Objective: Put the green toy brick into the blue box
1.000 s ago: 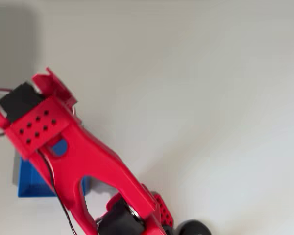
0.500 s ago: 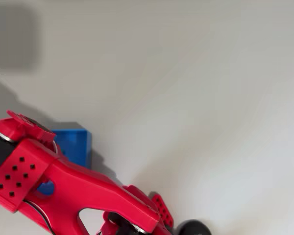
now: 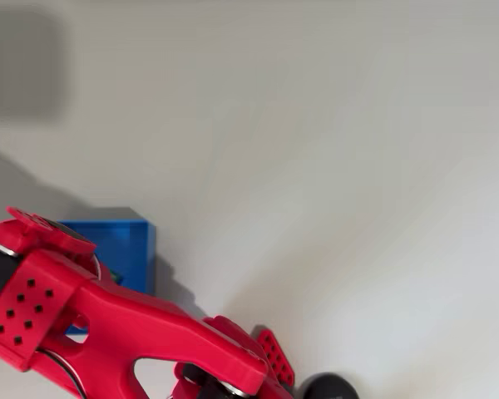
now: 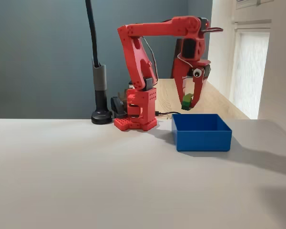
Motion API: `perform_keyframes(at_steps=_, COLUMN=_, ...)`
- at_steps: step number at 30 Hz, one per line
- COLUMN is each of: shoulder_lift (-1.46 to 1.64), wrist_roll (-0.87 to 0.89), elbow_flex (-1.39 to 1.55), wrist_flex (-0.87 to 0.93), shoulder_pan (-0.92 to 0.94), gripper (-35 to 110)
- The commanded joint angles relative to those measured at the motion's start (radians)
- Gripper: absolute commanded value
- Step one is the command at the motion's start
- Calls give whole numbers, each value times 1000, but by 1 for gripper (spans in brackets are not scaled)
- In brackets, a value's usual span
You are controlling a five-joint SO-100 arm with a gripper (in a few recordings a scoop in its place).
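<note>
Red two-finger gripper point(image 4: 188, 102) pinches a small lime-green studded plastic brick point(image 4: 187, 101) above the square, shallow blue plastic box point(image 4: 201, 132).

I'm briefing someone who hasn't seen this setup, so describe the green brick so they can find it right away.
Start at the red arm at the back of the white table in the fixed view. Follow it to its pincer, hanging above the blue box. The brick is the small lime-green block pinched at its tips, the only green thing there.
</note>
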Motion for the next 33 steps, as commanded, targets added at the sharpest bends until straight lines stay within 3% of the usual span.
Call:
perform_keyframes(at_steps=1, shoulder_lift=58, wrist_roll=11, elbow_flex=14, wrist_flex=14, shoulder_pan=-18, gripper=24)
perform_keyframes(at_steps=7, shoulder_lift=58, wrist_roll=6, elbow_flex=23, wrist_flex=14, shoulder_pan=-18, gripper=39)
perform_keyframes(at_steps=14, shoulder_lift=58, wrist_roll=12, elbow_flex=-37, wrist_flex=14, shoulder_pan=5, gripper=39)
perform_keyframes(at_steps=17, shoulder_lift=58, wrist_roll=11, elbow_flex=-91, wrist_flex=15, shoulder_pan=34, gripper=33)
perform_keyframes(at_steps=22, shoulder_lift=66, wrist_roll=-31, elbow_flex=-155, wrist_flex=17, shoulder_pan=115, gripper=0)
perform_keyframes(at_steps=33, shoulder_lift=77, wrist_roll=-100, elbow_flex=-173, wrist_flex=-5, shoulder_pan=483, gripper=0)
